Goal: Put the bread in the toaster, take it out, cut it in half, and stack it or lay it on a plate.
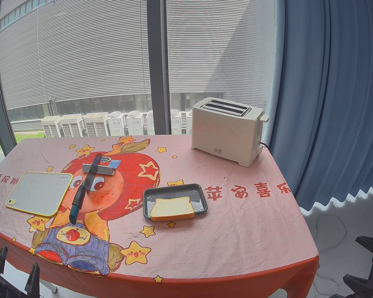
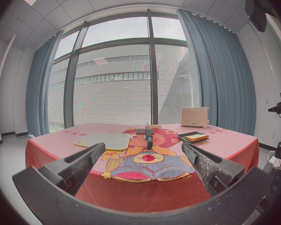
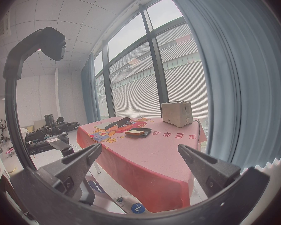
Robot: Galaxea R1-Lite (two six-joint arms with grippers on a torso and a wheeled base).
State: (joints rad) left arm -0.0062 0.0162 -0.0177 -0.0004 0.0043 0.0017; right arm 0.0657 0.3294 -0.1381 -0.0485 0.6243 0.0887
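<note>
We see a table (image 1: 236, 236) under a pink cloth printed with a big cartoon apple, standing before a tall window, with a blue curtain (image 1: 335, 87) hanging to its right. At the far right corner of the table stands the cream toaster (image 1: 226, 131), upright, both its slots empty. Toward the left edge lies a pale cutting board (image 1: 39, 193) with a yellow-green rim, flat on the cloth. Near the middle sits a dark rectangular plate (image 1: 174, 188), well apart from the toaster. The left gripper (image 2: 143, 149) hangs off the near left edge of the table, its jaws spread wide and holding nothing; the right gripper (image 3: 139, 147) hangs off the near right corner, beside the curtain, likewise released and empty. Between board and plate lies a knife (image 1: 83, 189), dark handle toward us, its blade propped on a small grey rest (image 1: 98, 169). The bread (image 1: 172, 209), one whole slice, lies flat on the near half of the plate.
</note>
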